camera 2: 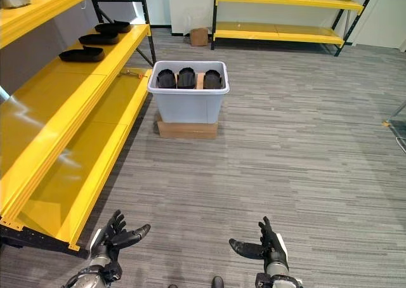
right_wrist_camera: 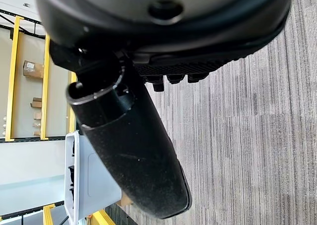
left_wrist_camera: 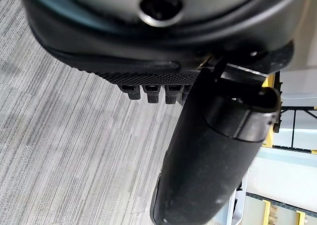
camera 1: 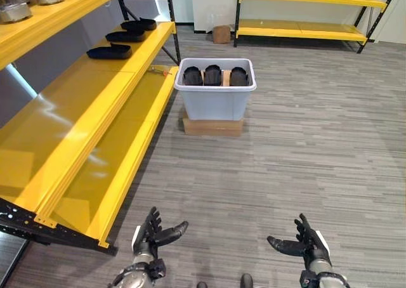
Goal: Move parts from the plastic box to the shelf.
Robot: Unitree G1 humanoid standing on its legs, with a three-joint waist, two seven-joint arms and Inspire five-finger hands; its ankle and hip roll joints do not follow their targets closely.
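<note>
Both hands empty, and the box is well ahead of me

My left hand and right hand hang low over the grey striped floor, fingers spread and relaxed, holding nothing; the black rounded parts stand in a row inside the pale grey plastic box, which sits on a flat cardboard slab just beside the long yellow metal shelf on my left; a few dark parts already lie on that shelf further along; my worry is that the box is perched on the slab, so a clumsy reach could shove or tip it; the parts are also packed tight, so I could snag a neighbour; walking in, I might clip the shelf's low corner.
</note>
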